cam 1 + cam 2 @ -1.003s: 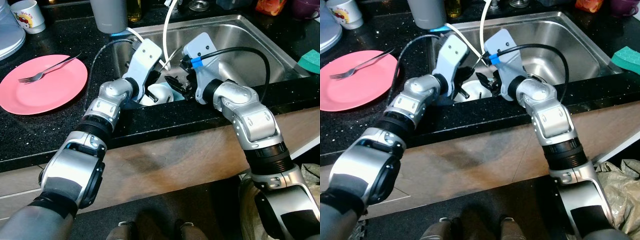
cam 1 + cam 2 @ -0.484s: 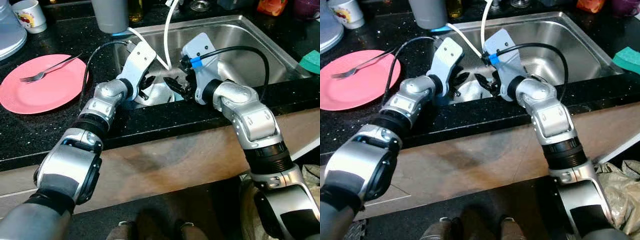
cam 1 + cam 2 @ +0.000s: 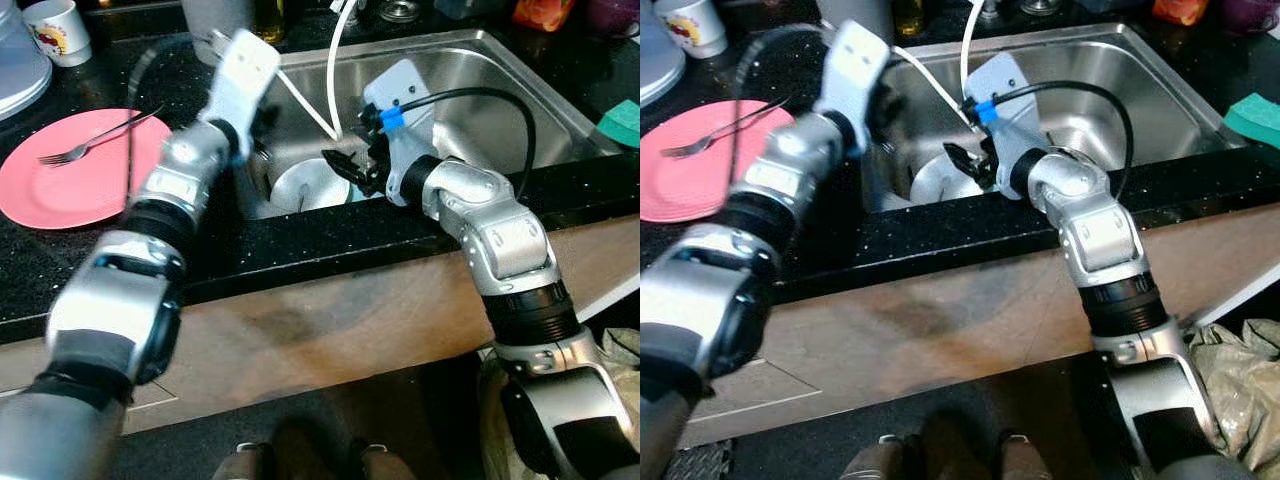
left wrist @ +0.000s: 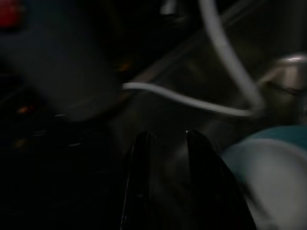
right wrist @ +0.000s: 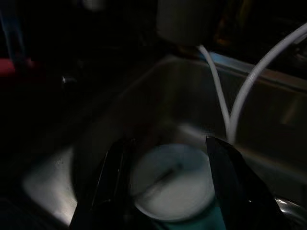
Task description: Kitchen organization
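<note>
Stainless steel sink (image 3: 520, 90), brushed and rectangular, set into a black speckled stone counter (image 3: 200, 250). A round white bowl (image 3: 305, 185) with a separate teal dish under or beside it sits on the sink floor at the near left corner; a thin dark utensil lies inside it, type not resolvable. One thin white hose curves down into the basin from the back edge and bends back up in a V. Right gripper (image 3: 345, 165) is inside the sink just above and beside the bowl; in the right wrist view its two black fingers (image 5: 225, 182) stand wide apart with the bowl's rim framed between them, holding nothing. Left gripper (image 4: 165, 158) is raised over the sink's left edge, arm motion-blurred; in the left wrist view its fingers lie close together, a narrow gap between, nothing held. Bowl edge shows beside them, not touching as far as can be judged. On the counter to the left: flat round pink plate (image 3: 75, 170) carrying a metal fork (image 3: 95, 140). Behind it, a white printed mug (image 3: 55, 30). A grey cylindrical container (image 3: 210, 15) stands at the sink's back left corner. Teal sponge (image 3: 622, 122) on the counter at right.
</note>
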### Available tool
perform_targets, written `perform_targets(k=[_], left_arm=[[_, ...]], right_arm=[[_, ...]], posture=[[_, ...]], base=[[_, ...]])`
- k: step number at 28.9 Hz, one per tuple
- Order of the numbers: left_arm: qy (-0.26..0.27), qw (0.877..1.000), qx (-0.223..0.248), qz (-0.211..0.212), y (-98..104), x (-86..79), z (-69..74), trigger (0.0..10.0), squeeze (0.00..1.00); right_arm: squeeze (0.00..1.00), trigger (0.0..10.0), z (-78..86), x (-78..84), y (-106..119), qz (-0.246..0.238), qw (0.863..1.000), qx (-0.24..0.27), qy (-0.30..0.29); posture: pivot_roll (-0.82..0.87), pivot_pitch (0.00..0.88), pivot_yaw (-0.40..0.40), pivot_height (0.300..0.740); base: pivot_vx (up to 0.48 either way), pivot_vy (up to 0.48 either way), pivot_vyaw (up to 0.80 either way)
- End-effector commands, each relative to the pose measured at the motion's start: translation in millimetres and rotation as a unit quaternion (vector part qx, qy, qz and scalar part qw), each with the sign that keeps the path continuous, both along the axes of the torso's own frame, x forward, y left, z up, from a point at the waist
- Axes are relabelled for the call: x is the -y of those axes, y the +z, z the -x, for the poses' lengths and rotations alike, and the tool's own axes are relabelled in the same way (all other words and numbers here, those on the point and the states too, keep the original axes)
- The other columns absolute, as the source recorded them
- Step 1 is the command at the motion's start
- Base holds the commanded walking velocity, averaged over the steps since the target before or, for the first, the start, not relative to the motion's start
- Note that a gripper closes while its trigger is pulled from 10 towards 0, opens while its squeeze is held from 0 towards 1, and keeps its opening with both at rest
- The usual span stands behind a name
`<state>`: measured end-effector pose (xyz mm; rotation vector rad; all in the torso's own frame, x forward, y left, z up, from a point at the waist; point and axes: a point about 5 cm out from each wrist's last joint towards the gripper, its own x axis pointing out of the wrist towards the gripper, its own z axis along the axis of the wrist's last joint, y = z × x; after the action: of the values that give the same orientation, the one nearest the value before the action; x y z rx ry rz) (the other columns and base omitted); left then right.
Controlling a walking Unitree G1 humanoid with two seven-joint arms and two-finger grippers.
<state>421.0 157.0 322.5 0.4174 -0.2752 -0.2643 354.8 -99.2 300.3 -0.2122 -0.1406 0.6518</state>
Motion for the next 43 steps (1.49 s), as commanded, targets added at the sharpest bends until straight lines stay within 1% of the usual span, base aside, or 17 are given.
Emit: perform_targets(k=[1, 2, 3, 4, 5, 6, 7, 9, 11, 16, 17, 18, 19, 24, 32, 35, 43], left_arm=[[0.021, 1.000, 0.010, -0.014, 11.3, -16.6, 1.7, 10.0, 0.00], [0.032, 0.999, 0.012, -0.019, 14.8, -26.7, 2.8, 10.0, 0.00], [0.032, 0.999, 0.012, -0.019, 14.8, -26.7, 2.8, 10.0, 0.00], [0.040, 0.999, 0.006, -0.018, 16.6, -38.0, 4.0, 10.0, 0.80], [0.051, 0.998, -0.006, -0.024, 15.4, -50.0, 5.1, 10.0, 1.00], [0.059, 0.998, -0.016, -0.028, 14.4, -58.0, 6.0, 10.0, 1.00], [0.059, 0.998, -0.016, -0.028, 14.4, -58.0, 6.0, 10.0, 1.00], [0.082, 0.995, -0.031, -0.039, 10.5, -73.0, 7.9, 10.0, 1.00], [0.088, 0.995, -0.036, -0.040, 8.8, -77.3, 8.5, 10.0, 1.00], [0.128, 0.986, -0.064, -0.085, 0.4, -95.9, 11.5, 10.0, 1.00], [0.138, 0.984, -0.066, -0.087, 0.4, -99.5, 12.2, 10.0, 0.25], [0.143, 0.984, -0.067, -0.088, 0.8, -101.6, 12.6, 10.0, 0.25], [0.149, 0.982, -0.069, -0.089, 1.1, -104.5, 13.2, 10.0, 0.00], [0.169, 0.977, -0.095, -0.083, -0.8, -115.9, 15.9, 10.0, 0.00], [0.186, 0.972, -0.126, -0.068, -2.8, -125.1, 18.4, 10.0, 0.00], [0.187, 0.971, -0.148, -0.033, -4.5, -129.4, 20.0, 10.0, 0.00], [0.190, 0.962, -0.195, 0.007, -10.7, -137.4, 23.9, 10.0, 0.00]], right_arm=[[0.00, 10.0, 5.4, -5.9, 11.2, -0.029, 0.999, 0.012, 0.027], [0.00, 10.0, 6.4, -8.5, 13.3, -0.038, 0.999, 0.014, 0.035], [0.00, 10.0, 6.4, -8.5, 13.3, -0.038, 0.999, 0.014, 0.035], [0.00, 10.0, 7.5, -12.0, 14.5, -0.045, 0.998, 0.015, 0.045], [0.00, 10.0, 8.6, -15.7, 15.0, -0.050, 0.997, 0.014, 0.052], [0.00, 10.0, 9.4, -18.2, 15.2, -0.052, 0.997, 0.014, 0.057], [0.00, 10.0, 9.4, -18.2, 15.2, -0.052, 0.997, 0.014, 0.057], [0.00, 10.0, 11.2, -22.9, 14.8, -0.055, 0.996, 0.012, 0.065], [0.00, 10.0, 12.2, -24.3, 14.7, -0.057, 0.996, 0.010, 0.068], [0.00, 10.0, 17.1, -28.3, 13.2, -0.058, 0.995, 0.002, 0.082], [0.00, 10.0, 18.1, -28.5, 12.9, -0.058, 0.995, 0.000, 0.084], [0.00, 10.0, 18.9, -28.5, 12.9, -0.058, 0.995, -0.001, 0.085], [0.00, 10.0, 19.7, -28.4, 12.7, -0.058, 0.995, -0.001, 0.086], [0.00, 10.0, 24.0, -29.0, 12.1, -0.054, 0.994, -0.007, 0.097], [0.00, 10.0, 27.5, -27.9, 11.0, -0.045, 0.993, -0.014, 0.104], [0.00, 10.0, 27.1, -27.9, 11.6, -0.042, 0.993, -0.017, 0.106], [0.00, 10.0, 27.5, -31.7, 15.2, -0.034, 0.992, -0.016, 0.119]], posture=[[0.01, 0.223, 0.041, 0.740], [0.01, 0.222, 0.039, 0.740], [0.01, 0.222, 0.039, 0.740], [0.02, 0.221, 0.038, 0.740], [0.02, 0.222, 0.038, 0.740], [0.02, 0.222, 0.038, 0.740], [0.02, 0.222, 0.038, 0.740], [0.02, 0.224, 0.040, 0.740], [0.02, 0.229, 0.040, 0.740], [0.02, 0.240, 0.044, 0.740], [0.01, 0.244, 0.044, 0.740], [0.01, 0.245, 0.044, 0.740], [0.01, 0.248, 0.043, 0.740], [0.01, 0.259, 0.039, 0.740], [0.00, 0.278, 0.031, 0.740], [0.00, 0.291, 0.023, 0.740], [0.00, 0.302, 0.011, 0.740]], base=[[0.000, 0.000, 0.00], [0.000, 0.000, 0.00], [0.000, 0.000, 0.00], [0.000, 0.000, 0.00], [0.000, 0.000, 0.00], [0.000, 0.000, 0.00], [0.000, 0.000, 0.00], [0.000, 0.000, 0.00], [0.000, 0.000, 0.00], [0.000, 0.000, 0.00], [0.000, 0.000, 0.00], [0.000, 0.000, 0.00], [0.000, 0.000, 0.00], [0.000, 0.000, 0.00], [0.000, 0.000, 0.00], [0.000, 0.000, 0.00], [0.000, 0.000, 0.00]])
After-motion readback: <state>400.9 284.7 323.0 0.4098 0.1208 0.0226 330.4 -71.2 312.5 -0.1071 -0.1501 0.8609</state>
